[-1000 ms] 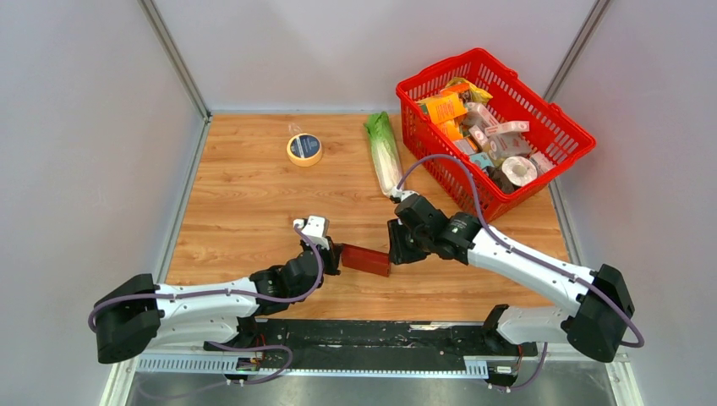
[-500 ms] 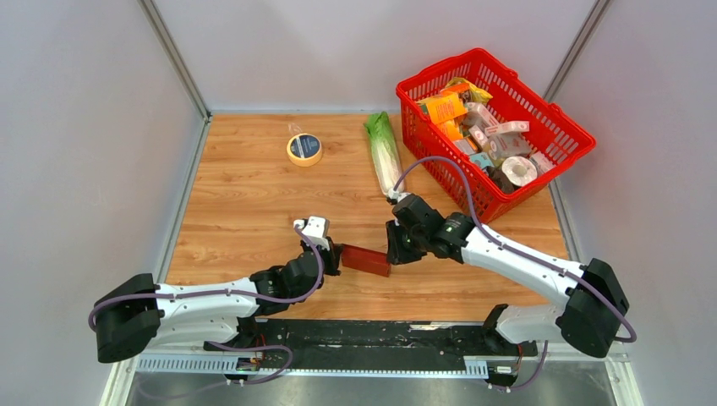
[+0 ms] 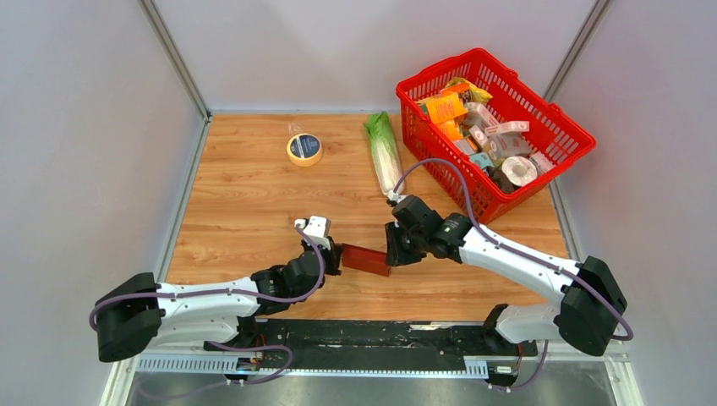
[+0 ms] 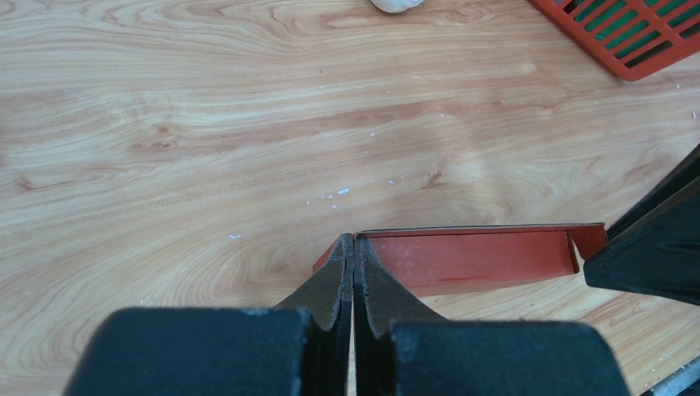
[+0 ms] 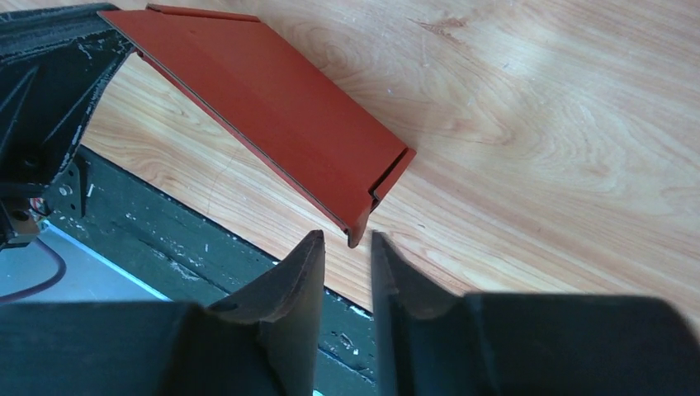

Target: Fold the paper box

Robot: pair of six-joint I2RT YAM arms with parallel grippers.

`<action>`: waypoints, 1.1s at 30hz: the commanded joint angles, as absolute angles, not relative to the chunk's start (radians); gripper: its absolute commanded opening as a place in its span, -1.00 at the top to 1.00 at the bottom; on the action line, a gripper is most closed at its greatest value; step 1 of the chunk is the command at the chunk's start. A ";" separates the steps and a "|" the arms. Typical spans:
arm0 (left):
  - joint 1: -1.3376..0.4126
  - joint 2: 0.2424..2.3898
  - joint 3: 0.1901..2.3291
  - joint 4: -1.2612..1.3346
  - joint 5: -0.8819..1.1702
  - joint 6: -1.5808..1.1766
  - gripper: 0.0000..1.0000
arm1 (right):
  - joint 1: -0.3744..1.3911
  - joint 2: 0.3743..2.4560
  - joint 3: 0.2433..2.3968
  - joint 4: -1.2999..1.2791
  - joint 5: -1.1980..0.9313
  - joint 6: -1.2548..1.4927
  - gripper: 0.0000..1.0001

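Observation:
The paper box (image 3: 365, 259) is a small dark-red flat cardboard piece, held up above the table near its front edge between my two grippers. My left gripper (image 3: 336, 254) is shut on its left end; the left wrist view shows the fingertips (image 4: 353, 241) pinched together on the box's (image 4: 479, 260) edge. My right gripper (image 3: 391, 249) is at the box's right end. In the right wrist view its jaws (image 5: 347, 239) stand slightly apart, with the box's (image 5: 272, 99) near corner just at the tips and not gripped.
A red plastic mesh basket (image 3: 507, 199) full of packaged goods stands at the back right. A bagged leafy vegetable (image 3: 383, 156) lies beside it. A roll of tape (image 3: 304, 149) lies at the back left. The black base rail (image 3: 380, 334) runs along the front edge.
My right gripper has shifted slightly left, toward the box's right end. The left gripper and the box have stayed in place.

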State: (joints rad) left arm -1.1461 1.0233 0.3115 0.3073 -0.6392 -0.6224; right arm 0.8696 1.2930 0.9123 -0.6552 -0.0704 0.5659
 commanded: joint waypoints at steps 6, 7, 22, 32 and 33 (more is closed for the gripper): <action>-1.154 1.054 0.304 0.181 -0.618 -0.612 1.00 | 0.859 1.285 0.965 -0.686 -0.040 0.538 0.45; -1.154 1.055 0.305 0.179 -0.618 -0.612 1.00 | 0.861 1.285 0.965 -0.686 -0.041 0.537 0.51; -1.155 1.052 0.305 0.179 -0.617 -0.607 1.00 | 0.848 1.310 0.957 -0.635 -0.084 0.567 1.00; -1.155 1.052 0.307 0.178 -0.618 -0.609 1.00 | 0.811 1.330 0.911 -0.563 -0.169 0.657 1.00; -1.157 1.052 0.307 0.176 -0.617 -0.609 1.00 | 0.811 1.331 0.904 -0.563 -0.154 0.655 1.00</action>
State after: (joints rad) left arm -1.1507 1.0271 0.3153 0.3038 -0.6426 -0.6201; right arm 0.8139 1.3178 0.9211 -0.6472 -0.1371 0.6147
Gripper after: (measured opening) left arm 0.006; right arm 0.006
